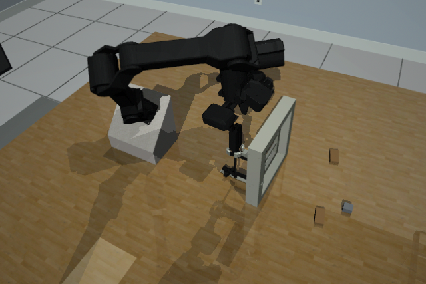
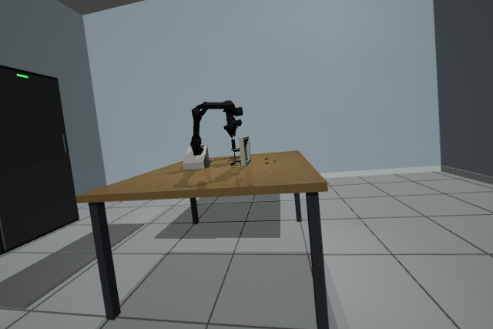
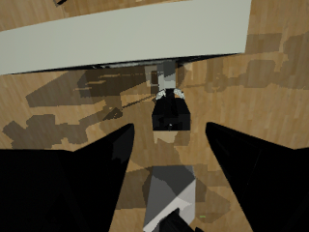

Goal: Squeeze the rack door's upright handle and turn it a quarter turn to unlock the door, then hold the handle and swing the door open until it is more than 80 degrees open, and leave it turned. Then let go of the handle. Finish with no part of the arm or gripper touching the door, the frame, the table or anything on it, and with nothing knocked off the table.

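Note:
The pale door frame [image 1: 255, 174] [image 2: 241, 152] [image 3: 126, 36] stands upright on the table. The black upright handle [image 1: 235, 138] [image 2: 233, 144] [image 3: 171, 118] is on its robot-facing side, with a thin rod running down from it. The arm hides part of this side, and I cannot tell the door's angle. My gripper [image 1: 239, 116] [image 2: 233, 135] [image 3: 170, 128] is open, points down and holds nothing. It is above the handle. In the wrist view the handle's top shows between and slightly beyond the fingertips.
The pale arm base [image 1: 134, 136] [image 2: 195, 162] [image 3: 164, 190] is left of the frame. Two small brown blocks [image 1: 333, 156] [image 1: 319, 215] and a grey-blue block [image 1: 347, 207] lie on the table right of it. The frame's top edge is close beside the gripper.

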`<state>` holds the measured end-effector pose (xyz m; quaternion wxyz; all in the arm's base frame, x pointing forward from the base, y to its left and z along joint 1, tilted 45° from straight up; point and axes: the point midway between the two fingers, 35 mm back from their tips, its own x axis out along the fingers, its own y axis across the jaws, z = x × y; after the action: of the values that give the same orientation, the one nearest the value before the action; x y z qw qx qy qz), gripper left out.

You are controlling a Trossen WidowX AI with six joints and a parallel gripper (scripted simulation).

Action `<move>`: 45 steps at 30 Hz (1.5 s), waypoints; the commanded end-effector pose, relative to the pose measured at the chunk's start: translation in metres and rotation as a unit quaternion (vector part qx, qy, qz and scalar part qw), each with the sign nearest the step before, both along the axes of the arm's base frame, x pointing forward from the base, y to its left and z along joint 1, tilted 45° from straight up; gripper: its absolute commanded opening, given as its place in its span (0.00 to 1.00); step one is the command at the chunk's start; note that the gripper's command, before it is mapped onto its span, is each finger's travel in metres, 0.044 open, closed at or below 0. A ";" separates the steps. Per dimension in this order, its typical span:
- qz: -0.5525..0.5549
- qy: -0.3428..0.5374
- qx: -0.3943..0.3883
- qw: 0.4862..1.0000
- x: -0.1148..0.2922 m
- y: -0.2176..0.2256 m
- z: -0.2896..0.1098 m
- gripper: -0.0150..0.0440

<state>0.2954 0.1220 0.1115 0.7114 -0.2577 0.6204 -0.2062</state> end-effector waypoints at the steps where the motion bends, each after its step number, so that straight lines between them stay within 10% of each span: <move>1: 0.007 0.016 -0.044 0.999 -0.004 0.004 0.001 0.76; 45: 0.009 0.019 -0.053 0.998 0.004 -0.039 -0.043 0.76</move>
<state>0.2992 0.0877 0.0714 0.6877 -0.3022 0.6200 -0.2267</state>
